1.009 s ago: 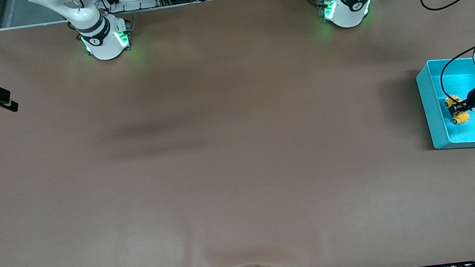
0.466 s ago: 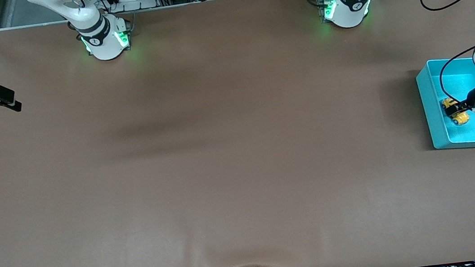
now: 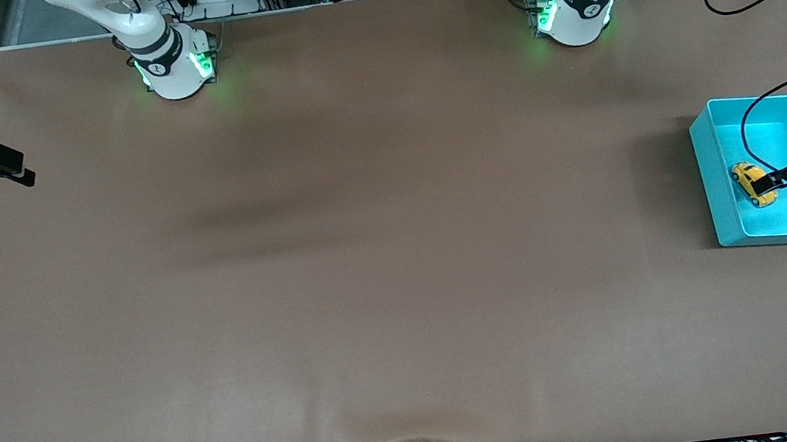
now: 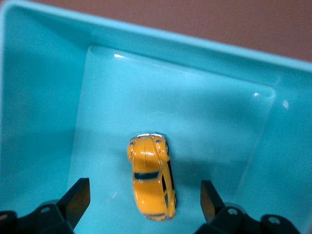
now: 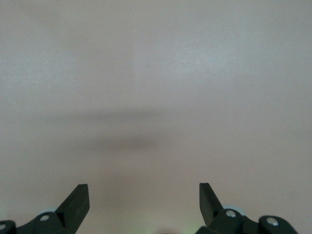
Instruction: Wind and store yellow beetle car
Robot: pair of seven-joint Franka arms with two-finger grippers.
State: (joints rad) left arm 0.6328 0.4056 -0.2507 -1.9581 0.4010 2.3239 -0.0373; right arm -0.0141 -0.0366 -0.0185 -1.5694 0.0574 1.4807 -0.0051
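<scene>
- The yellow beetle car (image 3: 753,183) lies on the floor of the teal bin (image 3: 720,203) at the right edge of the front frame, at the left arm's end of the desk (image 3: 397,250); it sits on its wheels, close to the bin wall toward the desk's middle.
- The left gripper (image 3: 779,180) hangs inside the bin, just over the car; in the left wrist frame its jaws are spread wide, one finger (image 4: 78,197) to each side of the car (image 4: 151,183), neither touching it; nothing is held.
- The right gripper (image 3: 20,173) waits at the upper left of the front frame, over bare desk; its jaws stand wide apart and hold nothing, as the right wrist frame (image 5: 144,200) shows.
</scene>
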